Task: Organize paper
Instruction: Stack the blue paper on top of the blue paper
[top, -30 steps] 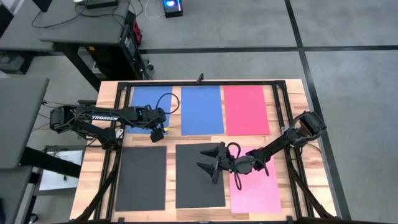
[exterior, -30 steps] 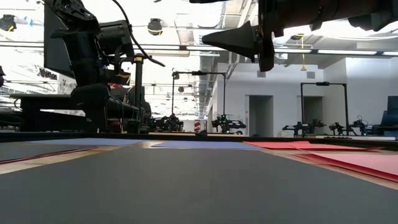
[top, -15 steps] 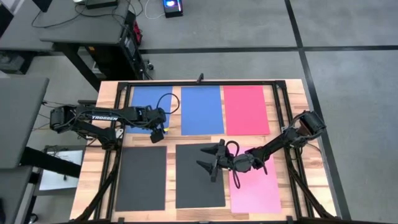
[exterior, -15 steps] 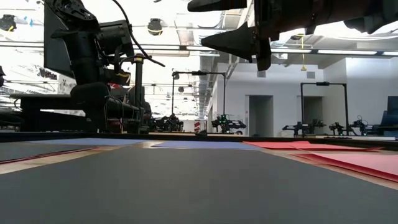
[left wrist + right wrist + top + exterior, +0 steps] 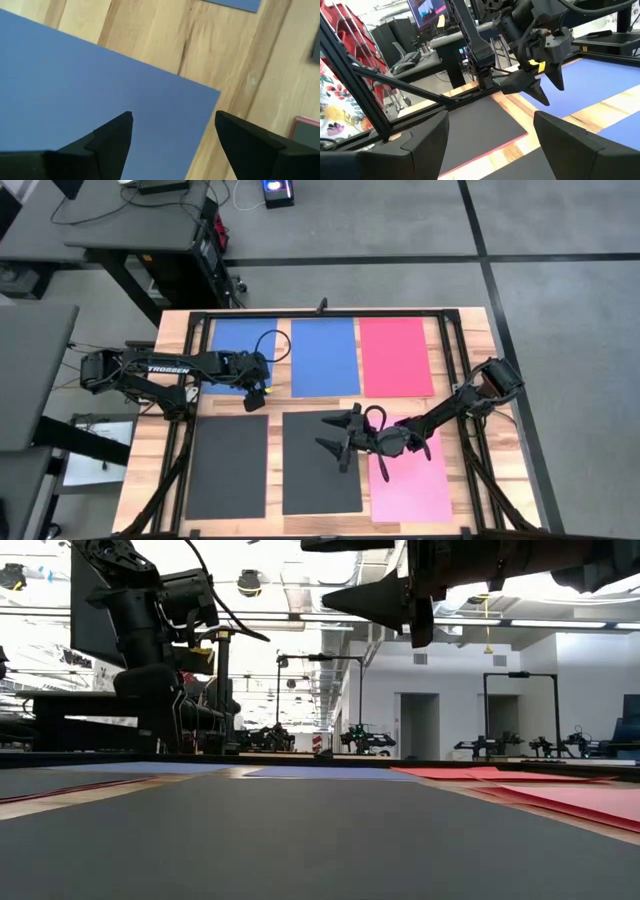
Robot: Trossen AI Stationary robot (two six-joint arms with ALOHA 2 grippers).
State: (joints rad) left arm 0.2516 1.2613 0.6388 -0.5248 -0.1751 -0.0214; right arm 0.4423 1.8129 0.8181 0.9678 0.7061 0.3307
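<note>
Six sheets of paper lie flat on the wooden table in two rows. In the far row are a blue sheet, a second blue sheet and a red sheet. In the near row are a black sheet, a second black sheet and a pink sheet. My left gripper hangs open, pointing down, above the near right corner of the far-left blue sheet. My right gripper is open and level, above the middle black sheet.
A red edge shows from under the near-left black sheet. A black metal frame runs around the table's sides. Bare wood strips separate the sheets. Beyond the far edge stand a dark desk and room equipment.
My left gripper has turned a little at the wrist while staying over the blue sheet's corner. The sheets have not moved.
</note>
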